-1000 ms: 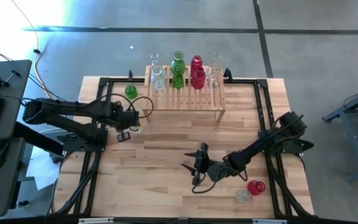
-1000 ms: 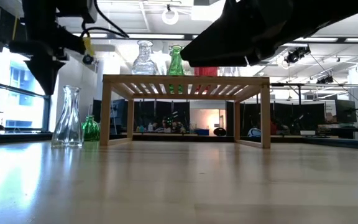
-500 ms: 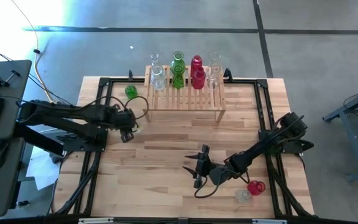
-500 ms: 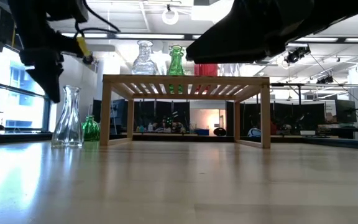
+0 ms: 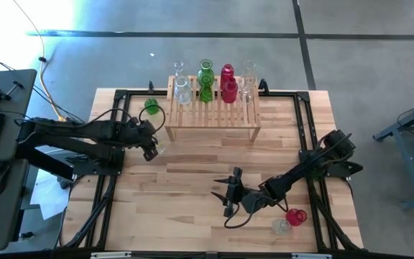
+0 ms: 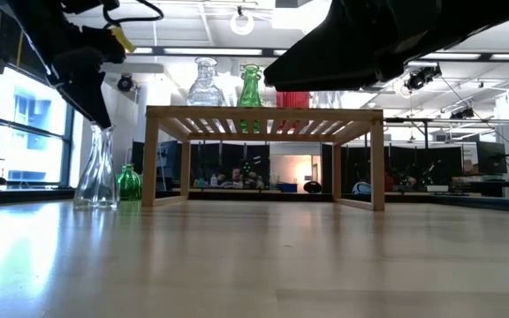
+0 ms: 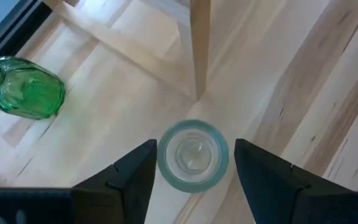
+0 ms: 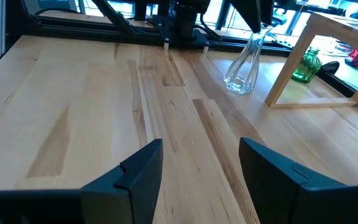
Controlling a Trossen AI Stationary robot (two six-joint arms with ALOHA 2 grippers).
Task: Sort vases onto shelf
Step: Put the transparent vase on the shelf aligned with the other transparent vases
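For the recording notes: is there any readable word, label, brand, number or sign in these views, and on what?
None readable: no lettering shows on the vases, the shelf, the tabletop or either arm.
Yellow tag near the left gripper: too small to read.

The table (image 8: pixel 73 112) was pale wood planks, smooth with a soft sheen; the vase (image 8: pixel 244 65) clear, glossy glass — another (image 7: pixel 23 87) green; fingers (image 8: pixel 135 174) matt black.
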